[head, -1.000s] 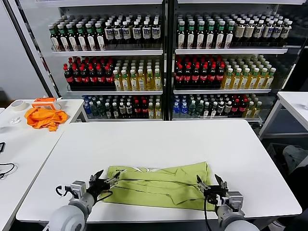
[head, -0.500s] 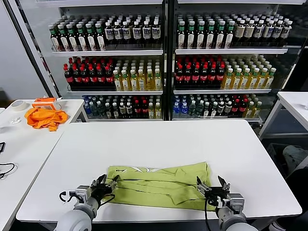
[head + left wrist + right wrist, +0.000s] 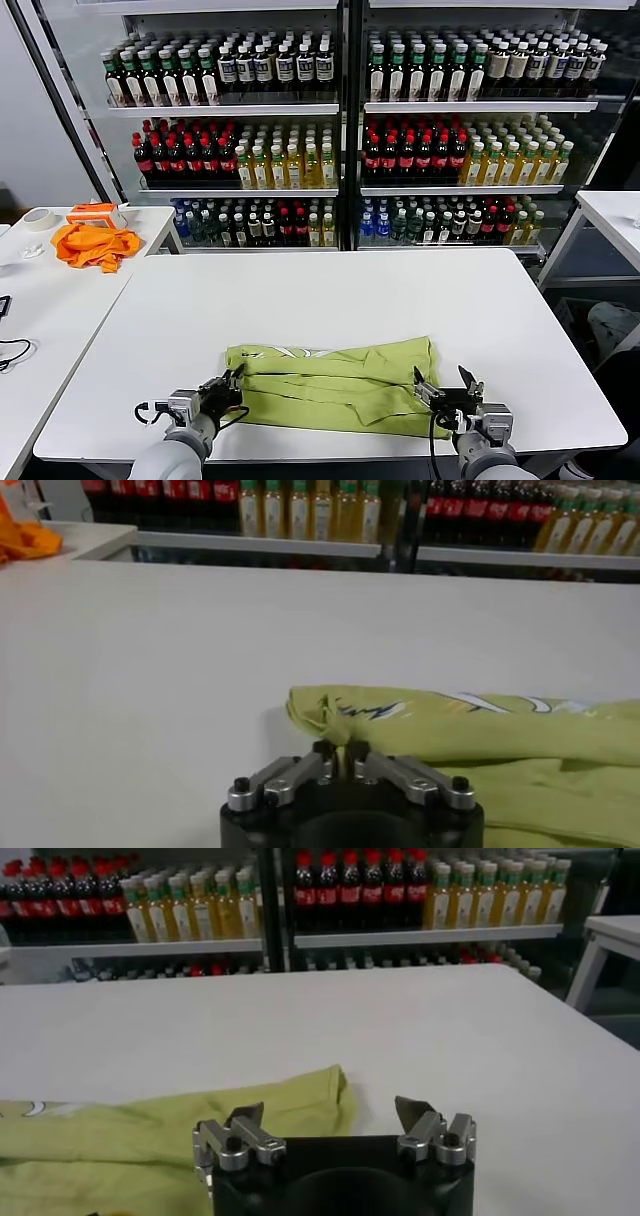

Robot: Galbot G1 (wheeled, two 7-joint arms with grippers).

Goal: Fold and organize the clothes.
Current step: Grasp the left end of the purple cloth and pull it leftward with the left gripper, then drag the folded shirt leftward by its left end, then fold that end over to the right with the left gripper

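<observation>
The clothes are one light yellow-green shirt (image 3: pixel 335 385), folded into a long band across the near part of the white table (image 3: pixel 330 295). My left gripper (image 3: pixel 232 382) sits at the band's left end. In the left wrist view, this gripper (image 3: pixel 340 750) is shut, with a pinch of the shirt's (image 3: pixel 480 745) edge between its fingertips. My right gripper (image 3: pixel 443 382) is at the band's right end, low over the table. In the right wrist view, the right gripper (image 3: pixel 330 1110) is open and the shirt's (image 3: pixel 150 1133) corner lies between its fingers, untouched.
A side table at the left carries a bright orange cloth (image 3: pixel 95 243), an orange-and-white box (image 3: pixel 92 212) and a tape roll (image 3: pixel 38 218). Shelves of bottles (image 3: pixel 340 150) stand behind the table. Another white table (image 3: pixel 612 215) is at the right. The table's near edge is just below both grippers.
My left gripper has gone from open to shut, pinching the shirt's left edge. That gripper has sunk slightly toward the table; the right one stays open.
</observation>
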